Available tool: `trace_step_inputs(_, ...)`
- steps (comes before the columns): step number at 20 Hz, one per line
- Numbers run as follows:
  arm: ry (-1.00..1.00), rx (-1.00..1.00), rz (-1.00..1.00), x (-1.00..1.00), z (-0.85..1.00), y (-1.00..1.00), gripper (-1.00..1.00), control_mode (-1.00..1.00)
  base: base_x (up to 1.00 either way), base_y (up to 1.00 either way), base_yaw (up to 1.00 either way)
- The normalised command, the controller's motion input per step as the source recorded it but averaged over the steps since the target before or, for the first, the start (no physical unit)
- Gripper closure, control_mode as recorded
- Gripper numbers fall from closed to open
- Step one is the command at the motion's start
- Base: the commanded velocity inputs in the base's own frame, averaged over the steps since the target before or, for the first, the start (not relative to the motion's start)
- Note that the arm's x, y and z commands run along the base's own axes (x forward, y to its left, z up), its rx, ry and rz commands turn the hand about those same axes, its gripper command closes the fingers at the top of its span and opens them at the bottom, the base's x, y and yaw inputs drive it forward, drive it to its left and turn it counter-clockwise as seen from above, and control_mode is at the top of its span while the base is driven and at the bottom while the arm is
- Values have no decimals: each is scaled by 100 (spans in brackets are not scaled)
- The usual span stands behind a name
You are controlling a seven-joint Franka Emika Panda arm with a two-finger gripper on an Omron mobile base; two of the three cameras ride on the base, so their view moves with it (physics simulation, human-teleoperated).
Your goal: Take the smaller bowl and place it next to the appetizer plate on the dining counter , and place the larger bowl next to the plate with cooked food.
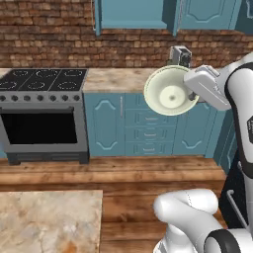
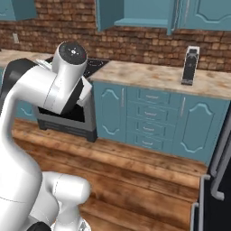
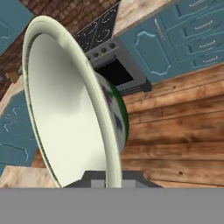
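Teal kitchen with brick wall and plank floor

A red-brown brick wall [image 1: 59, 27] runs behind teal upper cabinets [image 1: 133, 12] and a pale stone worktop [image 2: 149, 74]. Below sit teal base cabinets [image 1: 148, 128] with drawers, beside a grey oven range [image 1: 42, 116] with a black hob. Warm wooden floorboards [image 1: 128, 183] cover the floor. A small dark appliance [image 2: 190, 65] stands on the worktop.
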Motion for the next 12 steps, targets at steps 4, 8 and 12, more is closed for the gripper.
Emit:
trace_step_inputs(4, 0, 0, 0, 0, 0, 0, 100, 100, -100, 0, 11)
trace_step_inputs(8, 0, 0, 0, 0, 0, 0, 100, 100, -100, 0, 11)
trace_step_inputs(12, 0, 0, 0, 0, 0, 0, 100, 100, -100, 0, 12)
